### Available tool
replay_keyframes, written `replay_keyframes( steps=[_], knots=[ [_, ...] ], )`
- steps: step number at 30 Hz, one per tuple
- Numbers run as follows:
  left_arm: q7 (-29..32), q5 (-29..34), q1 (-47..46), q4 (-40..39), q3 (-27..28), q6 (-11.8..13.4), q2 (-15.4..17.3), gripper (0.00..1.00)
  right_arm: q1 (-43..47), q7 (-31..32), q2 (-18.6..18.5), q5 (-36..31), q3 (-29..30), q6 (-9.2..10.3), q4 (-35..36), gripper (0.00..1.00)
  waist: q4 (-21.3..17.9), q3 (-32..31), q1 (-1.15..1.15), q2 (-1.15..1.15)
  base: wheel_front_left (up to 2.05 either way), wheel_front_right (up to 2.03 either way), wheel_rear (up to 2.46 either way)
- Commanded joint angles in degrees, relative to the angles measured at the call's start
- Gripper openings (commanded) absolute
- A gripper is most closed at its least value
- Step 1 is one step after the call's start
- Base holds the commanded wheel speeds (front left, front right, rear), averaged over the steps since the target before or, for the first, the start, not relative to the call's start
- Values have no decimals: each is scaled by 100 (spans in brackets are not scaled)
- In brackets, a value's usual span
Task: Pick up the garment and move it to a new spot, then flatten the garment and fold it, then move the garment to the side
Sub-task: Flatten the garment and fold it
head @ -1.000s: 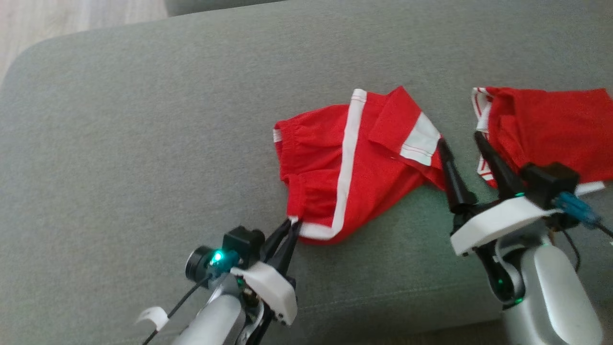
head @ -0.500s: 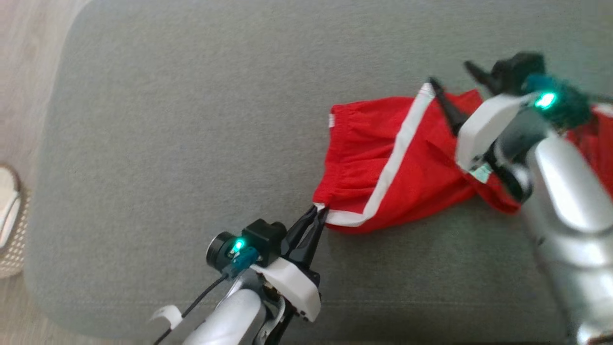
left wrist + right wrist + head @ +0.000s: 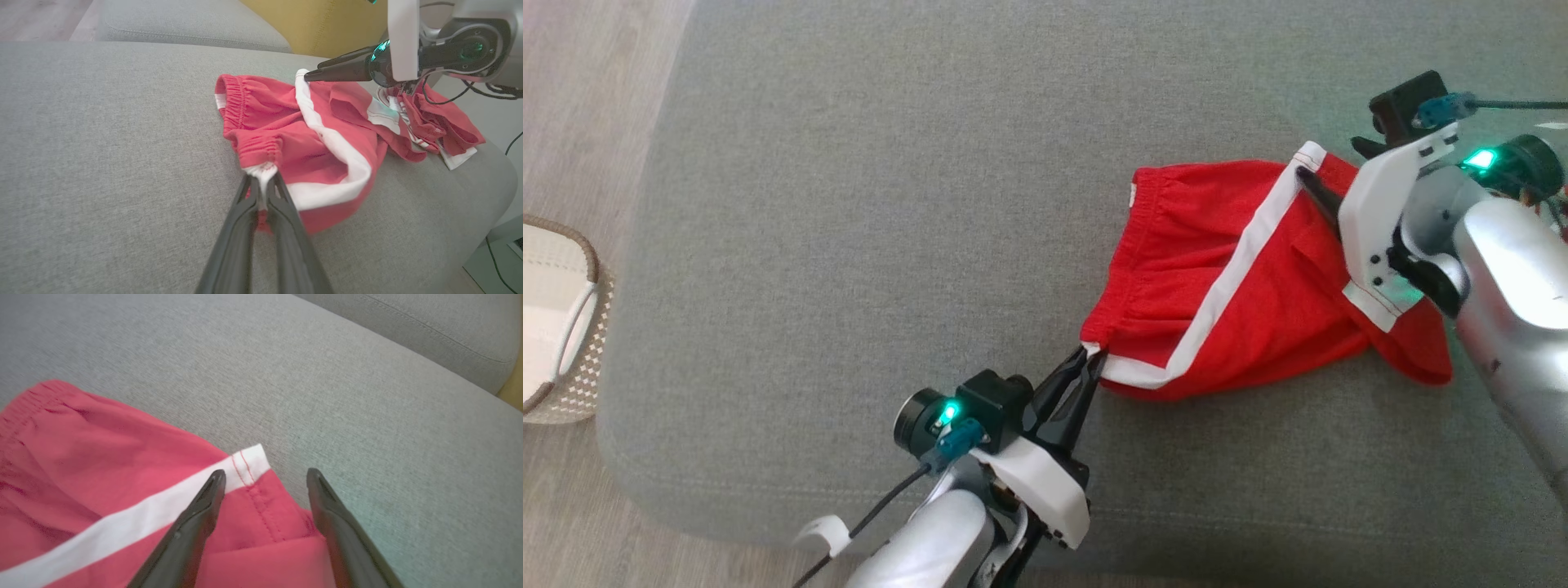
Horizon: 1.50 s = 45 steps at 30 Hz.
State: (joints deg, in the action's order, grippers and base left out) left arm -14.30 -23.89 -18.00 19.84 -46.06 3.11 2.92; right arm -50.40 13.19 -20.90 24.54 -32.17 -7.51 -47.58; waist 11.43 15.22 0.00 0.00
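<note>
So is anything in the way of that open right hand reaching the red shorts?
Nothing visible. The right hand is open at the white-striped corner of the red shorts, and the left hand pinches the waistband end.

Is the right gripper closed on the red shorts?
No, the right gripper has its fingers wide apart above the hem corner of the red shorts, holding nothing.

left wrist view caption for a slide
Left end effector pinches the corner of white-striped red fabric shorts on a grey upholstered cushion

Red, white-striped garment (image 3: 1241, 310); grey cushion (image 3: 866, 204)
</note>
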Motion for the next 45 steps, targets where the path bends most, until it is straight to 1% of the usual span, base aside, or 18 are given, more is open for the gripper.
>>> replay_keyframes(
  steps=[1,4,14,28,29,30,37,43,45],
  knots=[
    [-70,-54,-226,-199,113,47,-4,0,-180,-15,-58,58,-74,2,126,100,0,9,0,0,0,0,0],
    [-70,-71,-258,-217,93,64,-4,0,-307,-75,-167,270,-420,2,60,100,1,48,0,0,0,0,0],
    [-70,-97,-333,-199,47,87,-4,0,-572,-249,-279,1004,-1253,2,-149,100,57,127,0,0,0,0,0],
    [-70,-158,-400,-215,-32,116,-4,0,-884,-542,-348,1693,-2040,2,-445,100,174,257,0,0,0,0,0],
    [-70,-159,-399,-209,-27,117,-4,0,-899,-534,-352,1726,-2100,2,-463,44,172,256,0,0,0,0,0],
    [-70,-158,-400,-203,-22,119,-4,0,-916,-530,-357,1758,-2157,2,-477,0,168,258,0,0,0,0,0],
    [-70,-143,-415,-165,63,134,-4,0,-1033,-688,-366,1977,-2395,2,-513,0,78,226,0,0,0,0,0],
    [-70,-118,-369,-112,271,173,-4,0,-1098,-1309,-433,2038,-2500,2,-489,0,-68,4,0,0,0,0,0],
    [-70,-108,-322,-94,383,181,-4,0,-1037,-1429,-434,2125,-2505,2,-431,0,-141,-118,0,0,0,0,0]
  ],
)
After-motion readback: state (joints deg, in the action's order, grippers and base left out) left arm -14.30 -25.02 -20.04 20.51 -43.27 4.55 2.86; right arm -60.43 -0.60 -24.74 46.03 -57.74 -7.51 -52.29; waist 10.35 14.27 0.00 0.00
